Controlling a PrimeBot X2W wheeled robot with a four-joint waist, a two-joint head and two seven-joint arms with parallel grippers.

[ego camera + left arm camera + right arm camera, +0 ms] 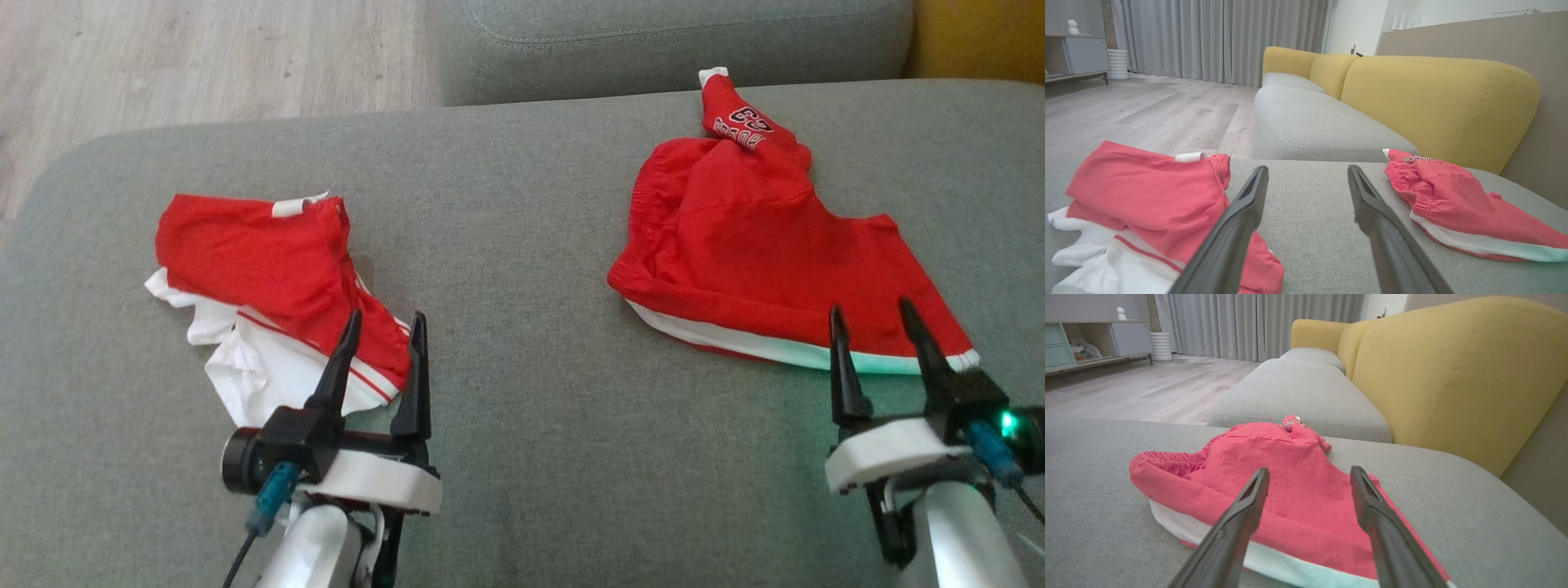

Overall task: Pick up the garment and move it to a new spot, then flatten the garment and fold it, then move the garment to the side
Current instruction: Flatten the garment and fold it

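Crumpled red fabric shorts [759, 245] with a white hem lie on the grey upholstered sofa seat [522, 245]; right gripper [870, 306] spread at the hem, left gripper [388, 314] spread too; best pinch hem corners low, then pull flat

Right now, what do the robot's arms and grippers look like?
Both the left gripper and right gripper have two long, tapering black fingers on a black base, a white housing and a pale glossy forearm. Each carries a teal connector with a dark cable; a green light glows on the right one.

shorts [775, 253] right on cushion [522, 196], jersey [261, 261] left
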